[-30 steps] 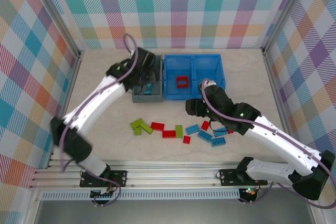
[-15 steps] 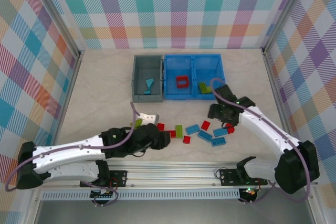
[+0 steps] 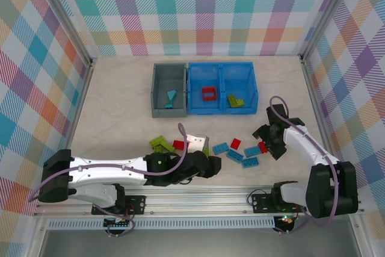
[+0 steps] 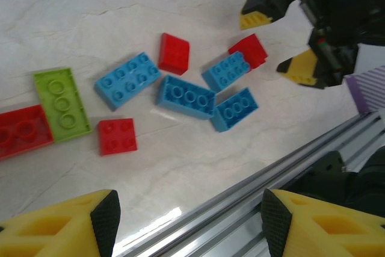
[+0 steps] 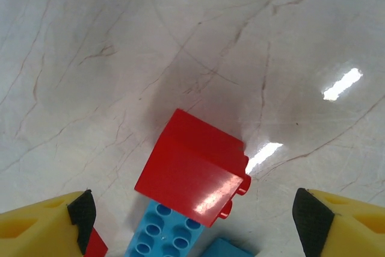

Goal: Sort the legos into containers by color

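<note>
Loose legos lie along the table front: lime green ones, red ones and light blue ones. The grey container holds a light blue piece. The blue container holds a red frame on the left and a green lego on the right. My left gripper is open and empty, raised near the front rail, facing the blue legos. My right gripper hangs open over a tipped red lego that leans on a blue one.
The metal front rail runs just under my left gripper. Plaid walls close in the table on three sides. In the left wrist view my right gripper hovers just beyond the red lego at the far end of the pile.
My left arm came away from the grey container, dropped to the table front and slid right. My right gripper left the blue container, where a green lego now lies, moved right and opened wider.
</note>
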### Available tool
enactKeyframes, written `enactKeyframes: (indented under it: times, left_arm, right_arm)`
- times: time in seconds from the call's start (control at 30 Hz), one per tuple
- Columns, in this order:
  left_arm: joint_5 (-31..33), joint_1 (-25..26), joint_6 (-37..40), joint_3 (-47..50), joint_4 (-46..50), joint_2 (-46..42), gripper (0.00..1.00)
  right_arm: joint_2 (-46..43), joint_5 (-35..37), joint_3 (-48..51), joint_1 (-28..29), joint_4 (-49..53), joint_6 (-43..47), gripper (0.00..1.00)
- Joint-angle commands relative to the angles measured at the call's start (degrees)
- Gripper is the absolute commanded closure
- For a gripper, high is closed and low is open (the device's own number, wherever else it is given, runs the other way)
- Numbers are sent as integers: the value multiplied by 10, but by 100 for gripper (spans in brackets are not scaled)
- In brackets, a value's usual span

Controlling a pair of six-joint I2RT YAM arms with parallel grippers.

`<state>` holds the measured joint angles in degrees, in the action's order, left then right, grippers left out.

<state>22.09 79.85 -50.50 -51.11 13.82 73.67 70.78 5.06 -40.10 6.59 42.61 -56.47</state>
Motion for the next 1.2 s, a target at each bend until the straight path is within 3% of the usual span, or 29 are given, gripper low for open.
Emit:
enactKeyframes:
  times: [0.0,0.2,0.47,0.67,0.77,0.9,1.03,1.17]
  left_arm:
    - [4,8,21,-13,-28,0,35]
    - [0,9,35,-11,-40,-5,35]
    - [-5,9,56,0,-75,-16,35]
    - [33,9,59,-5,-43,-45,35]
    - [96,10,55,-24,34,-76,35]
    - [180,-3,40,-65,146,-119,35]
    - [207,-42,40,-93,219,-161,35]
    - [181,-99,55,-111,249,-179,34]
  right_arm:
    - [4,-18,17,-17,-19,-64,15]
    - [39,-52,28,-28,-61,-88,21]
    - [49,-45,41,-30,-85,-113,40]
    - [-15,6,15,-24,-64,-47,58]
    - [-51,52,-40,28,-48,21,59]
    - [-42,105,-129,151,-44,85,59]
    - [57,107,-240,269,-61,127,59]
    - [200,80,-380,302,-43,144,59]
